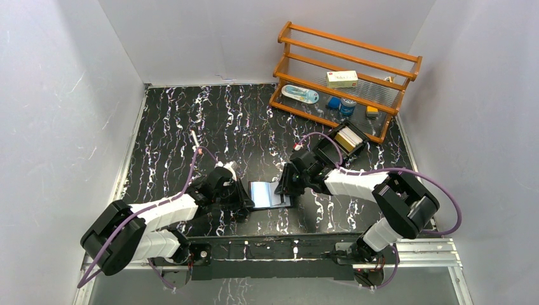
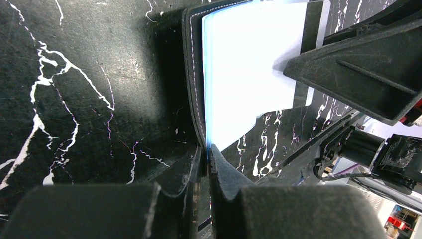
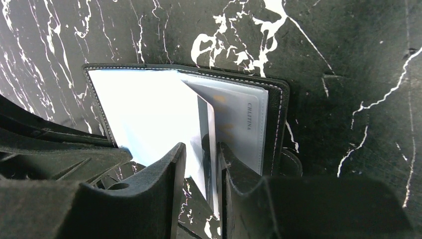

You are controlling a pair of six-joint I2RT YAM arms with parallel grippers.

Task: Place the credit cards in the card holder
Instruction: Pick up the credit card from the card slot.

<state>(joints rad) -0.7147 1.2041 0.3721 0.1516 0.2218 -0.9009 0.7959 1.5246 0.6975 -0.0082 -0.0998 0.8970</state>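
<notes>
The card holder [image 1: 267,194] lies open on the black marbled table between both arms, its silvery-blue inner leaves facing up. My left gripper [image 2: 206,152] is shut on the near edge of the card holder [image 2: 193,84], pinching a pale leaf [image 2: 249,59]. In the right wrist view a white credit card [image 3: 209,130] stands on edge, partly slid in among the card holder's [image 3: 276,99] leaves. My right gripper [image 3: 201,145] is open around the card's near end, with a clear gap on the left side. A clear pocket [image 3: 241,127] shows a pale card inside.
A black open-topped box [image 1: 348,141] with tan and white cards stands behind the right arm. A wooden rack [image 1: 346,76] with small items sits at the back right. White walls close in both sides.
</notes>
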